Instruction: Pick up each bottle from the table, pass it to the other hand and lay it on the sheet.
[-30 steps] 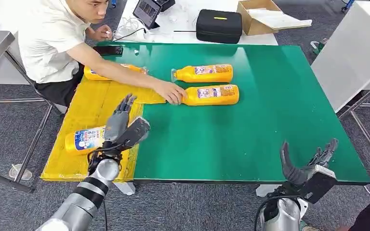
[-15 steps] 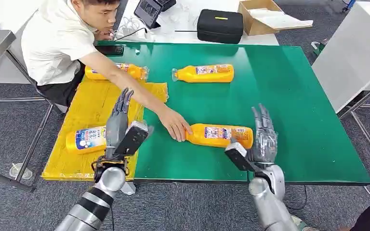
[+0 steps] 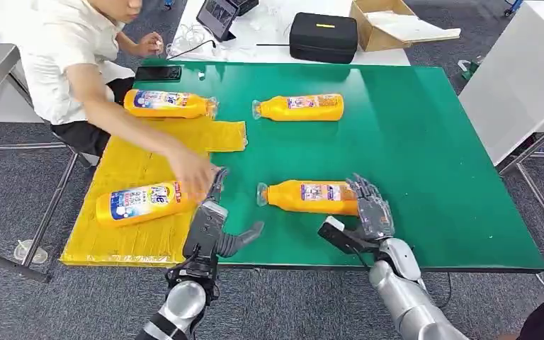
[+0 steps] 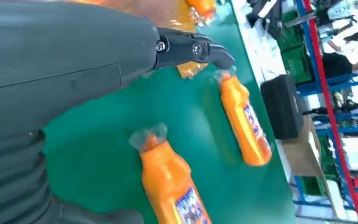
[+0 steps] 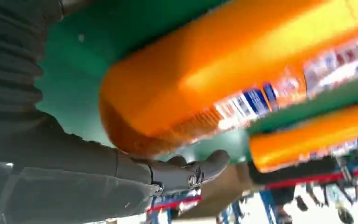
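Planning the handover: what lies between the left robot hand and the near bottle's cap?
Only bare green table, seen in the head view, between the left robot hand and the near bottle.

Lab: test table (image 3: 425, 142), equip. case (image 3: 321, 37)

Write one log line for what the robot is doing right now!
right robot hand: closing around base of near orange bottle | left robot hand: open, empty | yellow sheet: two bottles lying | person's hand: over sheet

Bright even indoor light, soft shadows; person's hand (image 3: 193, 172) motion-blurred, wrist views smeared
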`<control>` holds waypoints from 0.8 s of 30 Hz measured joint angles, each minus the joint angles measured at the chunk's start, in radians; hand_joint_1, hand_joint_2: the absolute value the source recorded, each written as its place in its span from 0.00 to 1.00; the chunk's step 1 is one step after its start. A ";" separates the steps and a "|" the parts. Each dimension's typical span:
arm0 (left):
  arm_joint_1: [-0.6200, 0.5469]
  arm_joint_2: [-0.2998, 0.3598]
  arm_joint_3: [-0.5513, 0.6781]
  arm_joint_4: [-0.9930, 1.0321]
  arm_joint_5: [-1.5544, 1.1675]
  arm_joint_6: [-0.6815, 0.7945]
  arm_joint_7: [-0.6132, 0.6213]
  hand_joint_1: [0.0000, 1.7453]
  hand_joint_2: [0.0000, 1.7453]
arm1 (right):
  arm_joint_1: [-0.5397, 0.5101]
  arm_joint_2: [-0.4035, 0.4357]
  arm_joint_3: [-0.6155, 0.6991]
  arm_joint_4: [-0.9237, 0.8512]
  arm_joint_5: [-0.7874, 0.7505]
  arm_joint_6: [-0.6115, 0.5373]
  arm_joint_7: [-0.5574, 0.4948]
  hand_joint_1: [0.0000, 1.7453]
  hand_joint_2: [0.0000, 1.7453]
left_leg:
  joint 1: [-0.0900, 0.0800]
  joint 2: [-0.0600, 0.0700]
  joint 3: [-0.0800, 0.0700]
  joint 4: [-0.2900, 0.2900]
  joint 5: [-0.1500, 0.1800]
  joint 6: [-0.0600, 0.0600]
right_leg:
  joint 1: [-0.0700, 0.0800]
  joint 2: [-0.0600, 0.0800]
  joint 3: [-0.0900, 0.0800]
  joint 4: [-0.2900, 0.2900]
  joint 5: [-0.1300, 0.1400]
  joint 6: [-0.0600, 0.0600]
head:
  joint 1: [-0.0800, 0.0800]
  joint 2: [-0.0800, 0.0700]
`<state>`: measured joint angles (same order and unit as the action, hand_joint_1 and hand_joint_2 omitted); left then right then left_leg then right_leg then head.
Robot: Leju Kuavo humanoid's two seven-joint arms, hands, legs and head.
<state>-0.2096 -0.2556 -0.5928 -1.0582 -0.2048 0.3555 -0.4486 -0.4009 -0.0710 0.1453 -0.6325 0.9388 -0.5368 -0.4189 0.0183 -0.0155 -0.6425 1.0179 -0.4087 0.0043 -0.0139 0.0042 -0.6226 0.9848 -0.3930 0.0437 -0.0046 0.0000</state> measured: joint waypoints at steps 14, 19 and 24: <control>0.012 0.000 -0.037 -0.051 0.022 -0.001 0.000 0.00 1.00 | -0.034 -0.020 0.091 0.019 0.100 0.016 0.115 0.00 1.00 | 0.000 0.002 0.002 0.000 0.000 0.000 | 0.000 0.001 0.001 0.000 0.000 0.000 | 0.000 0.000; 0.011 0.000 -0.044 -0.051 0.027 0.005 0.000 0.00 1.00 | -0.052 -0.027 0.131 0.019 0.153 0.003 0.174 0.00 1.00 | 0.000 0.002 0.002 0.000 0.001 0.001 | 0.000 0.001 0.001 0.000 0.001 0.000 | 0.000 0.000; 0.008 0.000 -0.047 -0.050 0.029 0.014 -0.003 0.00 1.00 | -0.067 -0.030 0.154 0.027 0.181 0.003 0.220 0.00 1.00 | 0.000 0.002 0.002 0.000 0.001 0.001 | 0.000 0.001 0.001 0.000 0.001 0.000 | 0.000 0.000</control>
<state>-0.2014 -0.2556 -0.6401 -1.1086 -0.1755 0.3693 -0.4517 -0.4675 -0.1007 0.2991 -0.6058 1.1197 -0.5341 -0.1987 0.0179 -0.0136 -0.6405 1.0179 -0.4078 0.0049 -0.0143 0.0053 -0.6215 0.9846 -0.3920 0.0441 -0.0046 0.0000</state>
